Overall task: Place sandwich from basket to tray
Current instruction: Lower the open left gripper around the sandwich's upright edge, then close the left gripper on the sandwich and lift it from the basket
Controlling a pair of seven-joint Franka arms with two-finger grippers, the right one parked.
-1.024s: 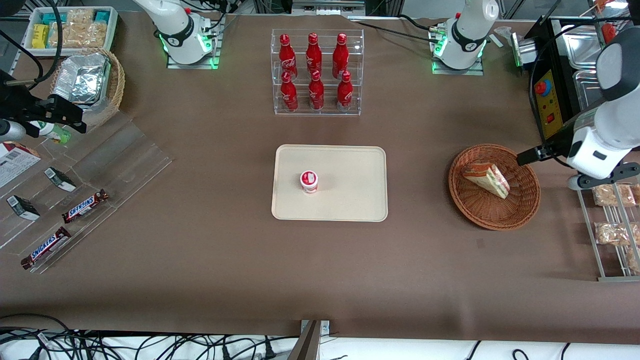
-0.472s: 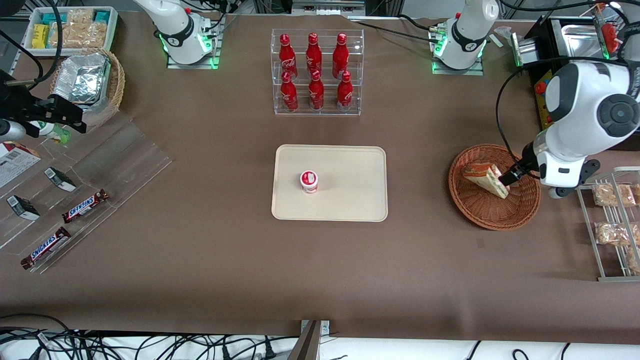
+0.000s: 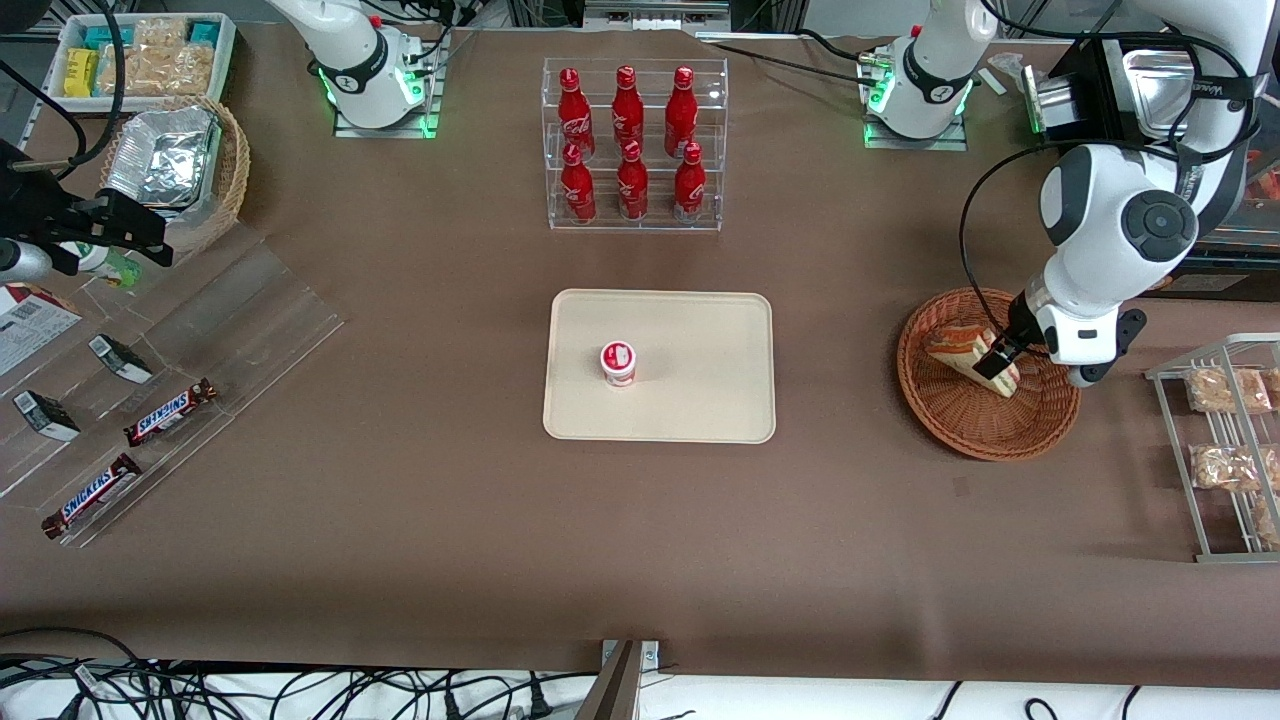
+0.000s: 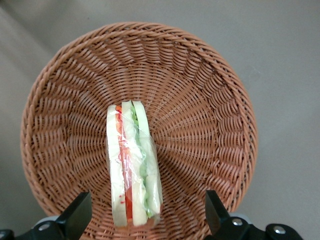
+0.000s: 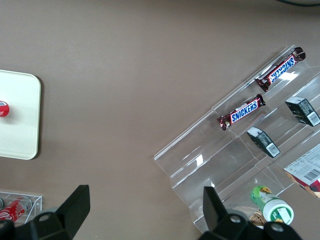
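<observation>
Sandwich [image 4: 132,162] stands on edge in basket [image 4: 210,100]; our gripper [image 4: 145,217], spread wide above, may topple it

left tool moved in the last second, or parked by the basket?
Yes. The tool has come down above the basket, and now hangs open over the sandwich, which hasn't shifted.

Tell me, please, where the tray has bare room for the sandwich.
The tray is bare except for a small red-lidded cup toward the parked arm's end; the half toward the basket is free. The open gripper hovers over the sandwich in the basket.
</observation>
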